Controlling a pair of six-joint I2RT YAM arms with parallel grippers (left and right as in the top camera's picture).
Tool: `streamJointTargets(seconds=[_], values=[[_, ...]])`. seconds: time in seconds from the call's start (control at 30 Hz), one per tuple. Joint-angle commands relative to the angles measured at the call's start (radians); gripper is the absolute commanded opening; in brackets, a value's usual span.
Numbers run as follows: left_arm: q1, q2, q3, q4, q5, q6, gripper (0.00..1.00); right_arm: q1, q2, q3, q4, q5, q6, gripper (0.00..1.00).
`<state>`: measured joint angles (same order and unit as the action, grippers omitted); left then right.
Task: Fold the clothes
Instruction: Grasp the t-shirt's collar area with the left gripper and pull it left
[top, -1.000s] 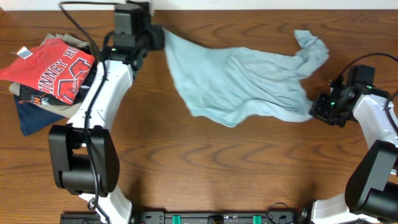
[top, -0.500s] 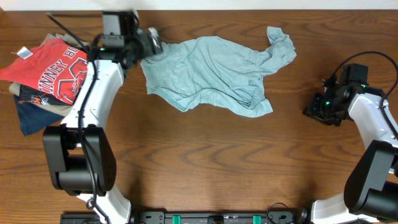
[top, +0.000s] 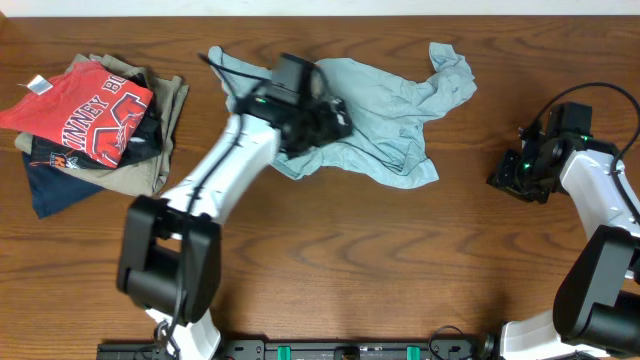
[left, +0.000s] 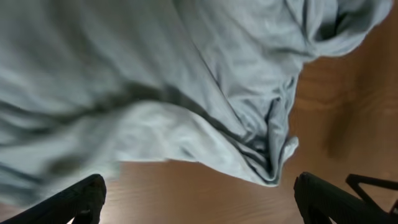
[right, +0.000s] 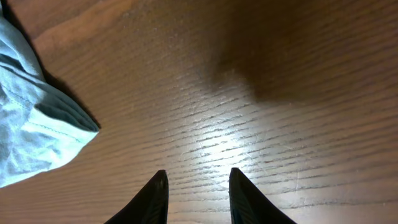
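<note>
The pile of folded garments sits at the far left, presumably set aside out of the work (a red lettered shirt on top). Just right of that pile the T-shirt lies crumpled and unfolded on the table, its long axis running straight away from the pile; its twisted far end curls toward the table's back edge, and neck from hem I cannot tell. The left gripper hovers over the shirt's pile-side half, jaws spread wide and empty, likely hunting a fresh edge. Well right of the pile, past the shirt, the right gripper hangs over wood, jaws parted, grasping nothing.
</note>
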<state>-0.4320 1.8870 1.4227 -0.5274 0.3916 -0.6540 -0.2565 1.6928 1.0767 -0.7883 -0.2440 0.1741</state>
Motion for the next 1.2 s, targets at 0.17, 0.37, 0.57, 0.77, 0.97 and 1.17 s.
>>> streamJointTargets(seconds=[0.17, 0.37, 0.57, 0.77, 0.97, 1.17], values=[[-0.134, 0.157, -0.013, 0.122, -0.044, -0.198, 0.98, 0.013, -0.013, 0.008, -0.013, -0.007, -0.011, 0.31], [-0.161, 0.24, -0.013, 0.201, -0.045, -0.197, 0.85, 0.013, -0.013, 0.008, -0.013, -0.007, -0.011, 0.32], [-0.155, 0.256, -0.013, 0.217, -0.044, -0.168, 0.06, 0.013, -0.013, 0.008, -0.01, 0.01, -0.011, 0.31], [-0.089, 0.176, -0.013, -0.083, -0.045, 0.039, 0.06, 0.013, -0.013, 0.008, 0.038, 0.053, -0.011, 0.31], [0.087, 0.056, -0.013, -0.526, -0.264, 0.18, 0.06, 0.018, -0.013, 0.008, 0.189, -0.082, -0.015, 0.34], [0.269, 0.008, -0.013, -0.666, -0.315, 0.235, 0.06, 0.078, -0.013, 0.008, 0.392, -0.187, -0.014, 0.47]])
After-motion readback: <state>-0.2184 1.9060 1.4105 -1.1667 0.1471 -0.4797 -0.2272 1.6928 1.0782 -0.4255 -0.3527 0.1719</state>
